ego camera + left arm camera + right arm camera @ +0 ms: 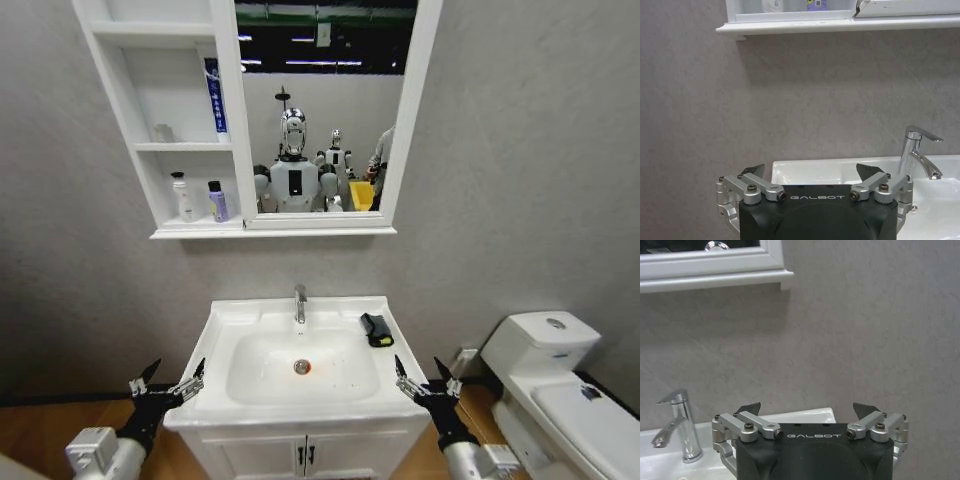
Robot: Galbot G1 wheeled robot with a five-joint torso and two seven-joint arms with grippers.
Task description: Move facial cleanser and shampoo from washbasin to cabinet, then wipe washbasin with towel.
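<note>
The white washbasin (225, 325) sits below me with its chrome tap (300, 302) and round drain (302, 367). The black towel (376, 329) with a yellow-green edge lies folded on the basin's right rim. In the cabinet (232, 130), a white bottle (184, 197) and a small purple bottle (217, 201) stand in the lowest niche; I cannot tell which is the facial cleanser and which the shampoo. My left gripper (172, 378) hangs open at the basin's left front corner. My right gripper (425, 378) is open at the right front corner. Both hold nothing.
A blue tube (212, 95) leans in the middle niche. A white toilet (560, 390) stands at the right. The low vanity's doors (305, 455) are shut under the basin. The tap (917, 152) rises beyond my left gripper (811, 172), and the tap (680, 425) stands beside my right gripper (807, 410).
</note>
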